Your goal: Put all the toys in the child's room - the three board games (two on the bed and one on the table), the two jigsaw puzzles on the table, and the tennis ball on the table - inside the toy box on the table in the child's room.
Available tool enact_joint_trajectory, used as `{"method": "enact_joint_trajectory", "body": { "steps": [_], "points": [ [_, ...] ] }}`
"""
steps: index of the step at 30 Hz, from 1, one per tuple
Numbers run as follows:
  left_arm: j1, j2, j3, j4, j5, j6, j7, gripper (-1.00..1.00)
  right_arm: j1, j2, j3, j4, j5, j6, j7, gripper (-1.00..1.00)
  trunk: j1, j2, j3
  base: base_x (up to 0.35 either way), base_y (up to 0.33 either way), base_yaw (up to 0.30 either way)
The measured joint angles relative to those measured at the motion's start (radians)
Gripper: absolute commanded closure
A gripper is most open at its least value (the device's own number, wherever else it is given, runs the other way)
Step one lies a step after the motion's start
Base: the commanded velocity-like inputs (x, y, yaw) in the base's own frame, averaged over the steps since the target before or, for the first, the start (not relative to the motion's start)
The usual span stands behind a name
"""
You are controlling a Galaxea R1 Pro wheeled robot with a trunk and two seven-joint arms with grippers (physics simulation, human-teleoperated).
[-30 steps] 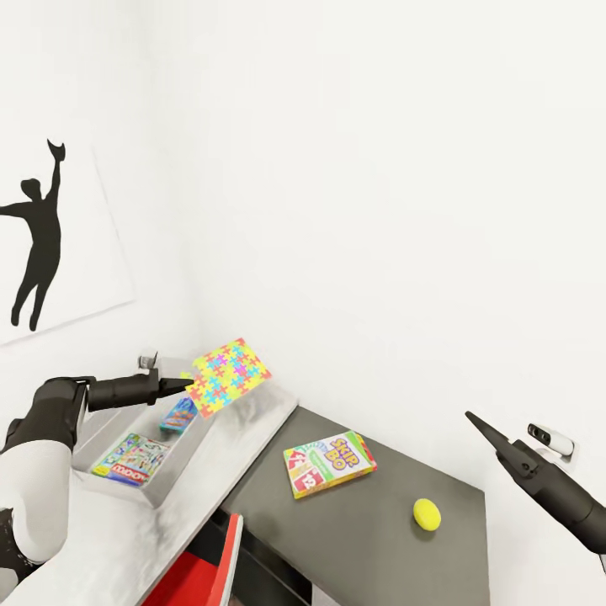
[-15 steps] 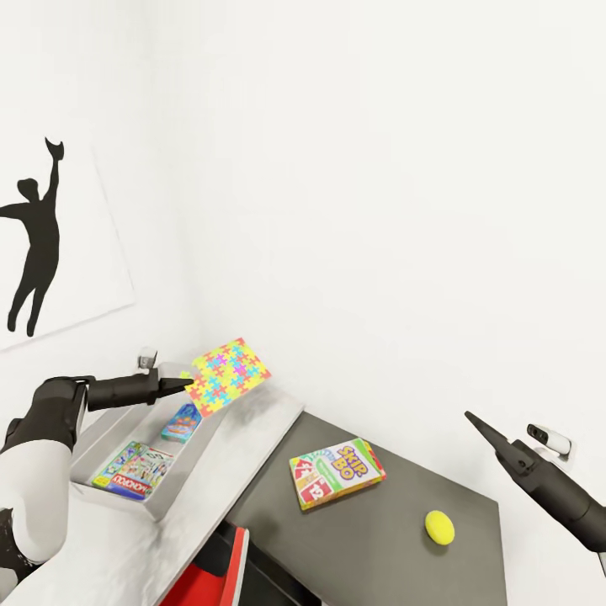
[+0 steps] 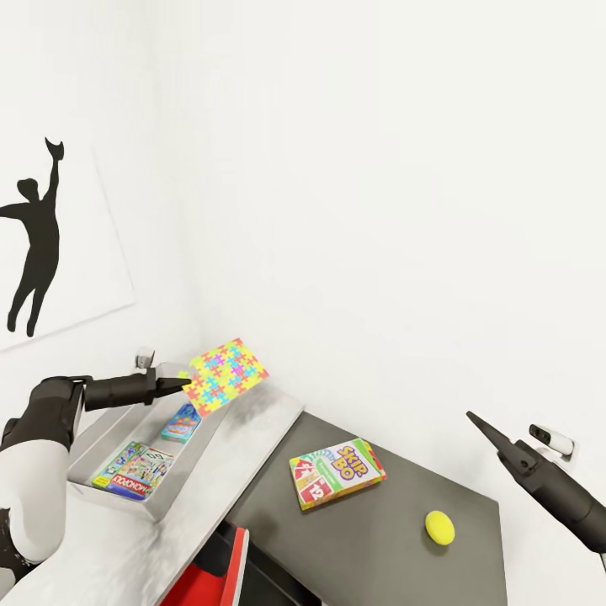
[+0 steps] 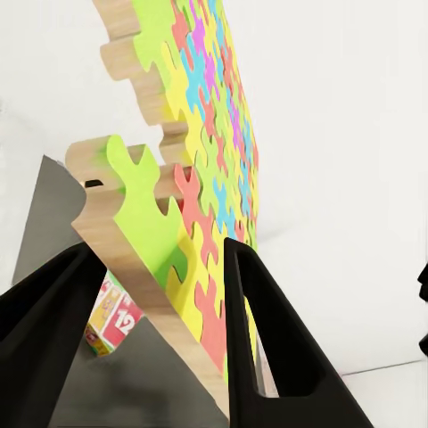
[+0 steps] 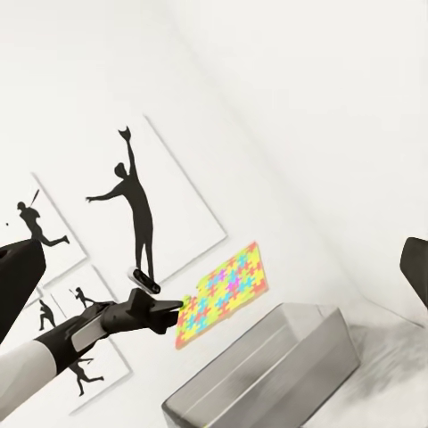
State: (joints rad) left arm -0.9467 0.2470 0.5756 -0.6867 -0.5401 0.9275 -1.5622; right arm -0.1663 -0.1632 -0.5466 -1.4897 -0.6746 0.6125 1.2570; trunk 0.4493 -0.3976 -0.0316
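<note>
Jigsaw puzzle [image 3: 225,375], tilted in the air above the far end of the toy box [image 3: 101,438], one corner clamped in the left gripper [image 3: 183,386]; left arm extended level over the box. Two board games [image 3: 134,467] lie inside the box on the table [image 3: 244,446]. A Skip-Bo box [image 3: 337,472] and tennis ball [image 3: 438,528] rest on the lower dark unit [image 3: 396,539], well apart. Right gripper [image 3: 474,418]: raised near the wall, tip narrow, state unclear. The wall stands just beyond the puzzle's far edge.

light: bright, even (render) | shadows: soft, faint | focus: sharp | glare: mild
</note>
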Motion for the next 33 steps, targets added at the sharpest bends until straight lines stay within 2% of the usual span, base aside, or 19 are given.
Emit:
{"method": "enact_joint_trajectory", "body": {
  "steps": [10,12,13,15,17,18,20,22,33],
  "points": [
    [-0.035,0.001,0.0,0.0,-0.012,0.014,0.0,1.0,0.0,-0.001,-0.001,-0.002,-0.001,0.002,0.0,-1.0,0.0,0.0,0.0,0.0,0.0,0.0],
    [-0.042,0.001,0.0,0.0,-0.013,0.016,0.031,1.0,0.0,-0.001,-0.001,-0.003,0.001,0.002,0.0,-1.0,0.0,0.0,0.0,0.0,0.0,0.0],
    [-0.048,0.001,0.0,0.001,-0.013,0.017,0.073,1.0,0.0,-0.001,-0.002,-0.004,0.001,0.004,-0.001,-1.0,0.0,0.0,0.0,0.0,0.0,0.0],
    [-0.056,0.001,0.0,0.001,-0.012,0.018,0.119,1.0,0.0,-0.001,-0.002,-0.004,0.001,0.005,-0.001,-1.0,0.0,0.0,0.0,0.0,0.0,0.0],
    [-0.074,0.002,0.0,0.003,-0.011,0.021,0.201,1.0,0.0,-0.003,-0.003,-0.005,0.002,0.007,-0.002,-1.0,0.0,0.0,0.0,0.0,0.0,0.0],
    [-0.079,0.003,0.0,0.003,-0.01,0.023,0.217,1.0,-0.001,-0.003,-0.003,-0.005,0.002,0.008,-0.002,-1.0,0.0,0.0,-0.001,0.0,0.0,0.0],
    [-0.088,0.011,0.0,0.004,-0.01,0.025,0.249,1.0,-0.001,-0.004,-0.003,-0.005,0.002,0.01,-0.003,-1.0,0.0,0.0,-0.003,0.0,0.0,0.0],
    [-0.094,0.035,0.002,0.01,-0.012,0.025,0.271,1.0,0.0,-0.006,-0.002,-0.005,0.003,0.012,-0.004,-1.0,0.0,0.0,-0.005,0.0,0.0,0.0],
    [-0.098,0.12,0.006,0.028,-0.008,0.052,0.29,1.0,-0.001,-0.009,-0.001,-0.002,0.005,0.014,-0.006,-1.0,0.0,0.0,-0.023,0.0,0.0,0.0]
  ]
}}
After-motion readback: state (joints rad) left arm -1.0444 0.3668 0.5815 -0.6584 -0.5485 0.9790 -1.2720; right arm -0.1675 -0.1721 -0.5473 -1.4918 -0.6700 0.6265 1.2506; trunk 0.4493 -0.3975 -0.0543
